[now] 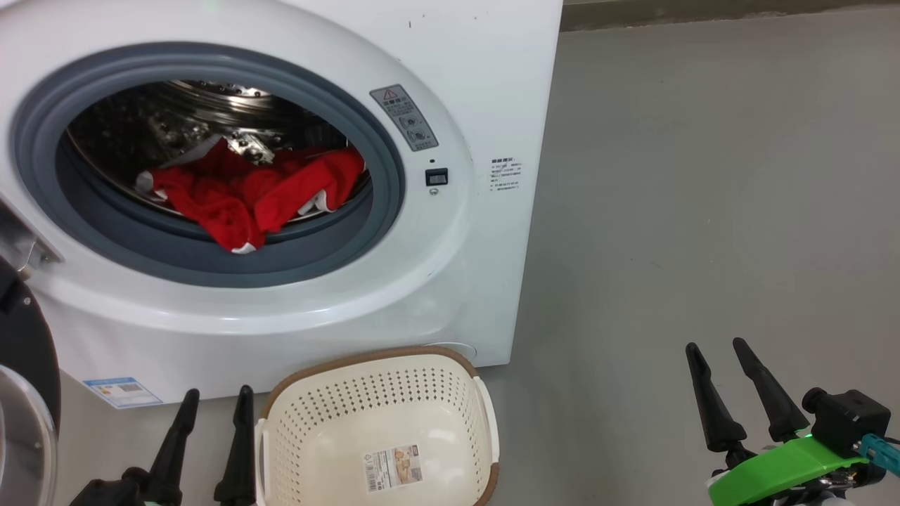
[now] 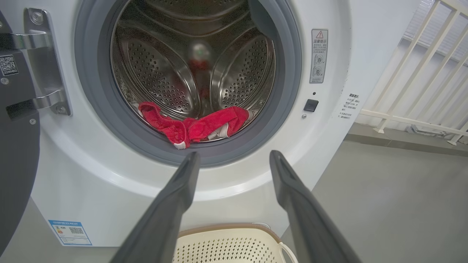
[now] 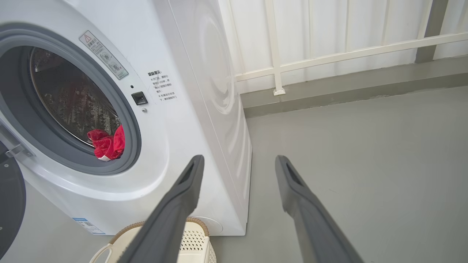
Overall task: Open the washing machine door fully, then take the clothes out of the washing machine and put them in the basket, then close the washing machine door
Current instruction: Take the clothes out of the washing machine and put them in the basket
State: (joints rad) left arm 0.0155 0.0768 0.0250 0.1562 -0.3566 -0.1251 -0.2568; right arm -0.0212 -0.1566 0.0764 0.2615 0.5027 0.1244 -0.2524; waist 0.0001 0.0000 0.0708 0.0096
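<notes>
Washing machine door (image 1: 31, 358) stands wide open at the far left, hinged on the left side of the opening. Its black rim and a bit of glass show at the left edge of the head view. The washing machine (image 1: 485, 84), a white front-loader, stands on the grey floor (image 1: 703, 176) w/ its round opening facing the robot.

The clothes (image 1: 246, 193) are inside the drum (image 2: 161, 73): a red heap w/ white trim, lying low at the front. One fold hangs over the inner lip of the grey rubber ring (image 1: 211, 260). They're well apart from both end effectors.

The basket (image 1: 365, 400) sits upright on the floor, just in front of the right half of the machine's base, on the near side. A paper label (image 1: 392, 467) lies flat on its bottom.

Left end effector (image 1: 218, 392): fingers spread fully apart, gripping nothing. It's just left of the basket, not touching it, pointing at the machine front. In the left wrist view the fingertips sit just below the opening, w/ the clothes beyond and btwn them.

Right end effector (image 1: 716, 346): also spread wide, nothing held. It's well apart to the right of basket and machine, over bare floor. Its wrist view looks toward the machine's right front corner, w/ a white railing (image 3: 329, 54) on the far side.
</notes>
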